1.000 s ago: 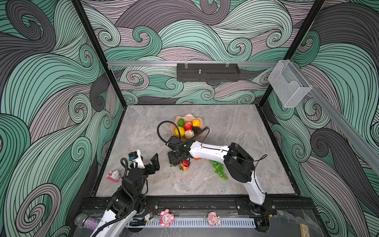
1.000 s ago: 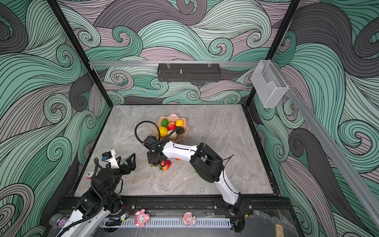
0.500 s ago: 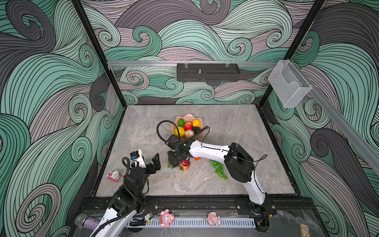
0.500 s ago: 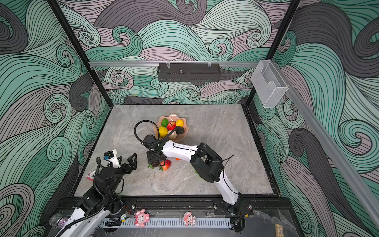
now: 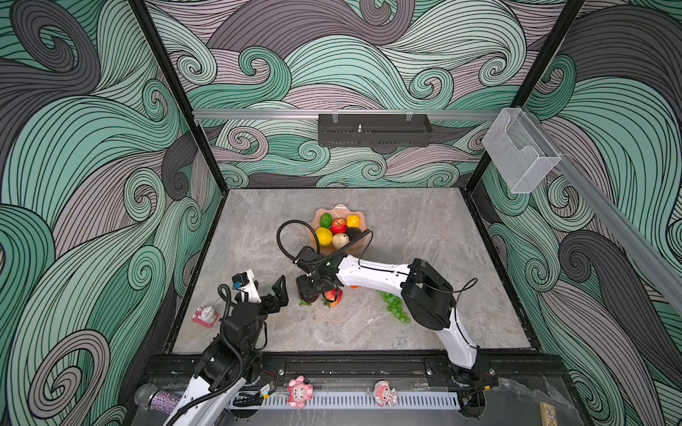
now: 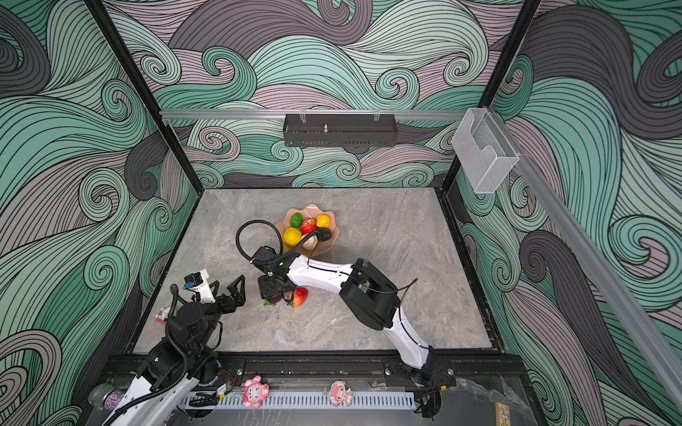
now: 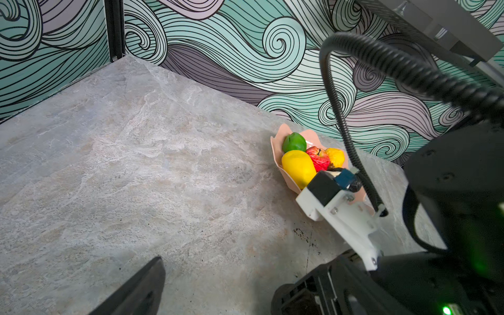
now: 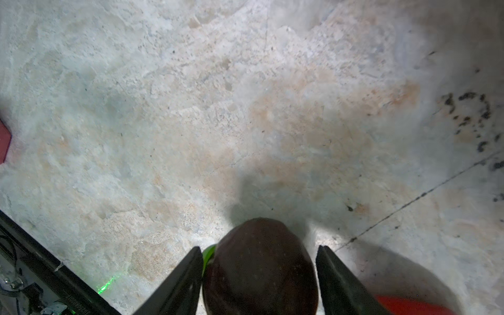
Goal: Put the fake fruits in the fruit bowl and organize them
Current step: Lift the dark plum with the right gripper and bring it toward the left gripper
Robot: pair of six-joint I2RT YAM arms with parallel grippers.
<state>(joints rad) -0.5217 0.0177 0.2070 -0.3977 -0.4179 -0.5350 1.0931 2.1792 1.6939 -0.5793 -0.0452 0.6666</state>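
Quick heads up on where you stand. Your right gripper (image 8: 259, 248) is down on the table on the near side of the bowl (image 5: 314, 225), one finger either side of a dark fruit (image 8: 260, 268) with a green leaf. I honestly can't tell from the wrist view whether it's clamped. One finger looks pressed against the leaf, while the other shows a sliver of light near its tip. Your left gripper (image 5: 268, 295) is spread wide and empty, a bit farther from the bowl and just beside the right one.

The bowl already has six pieces in it and looks pretty full. On the table on the near side of the bowl there's the dark fruit, a red-orange fruit (image 5: 334, 297) right next to it, and the grapes (image 5: 395, 309) partly under your right arm.

Stuff I'd watch:
- The dark fruit is round and glossy, so a half-grip could squirt it out when you lift.
- The red-orange fruit sits so close that a finger could knock it rolling.
- The right arm's cable (image 5: 279, 236) loops over the bowl's near rim, so swinging in could snag it and drag that light dish or flick fruit out.
- A drop onto the crowded pile could roll straight back off.
- The two grippers are close enough to bump.
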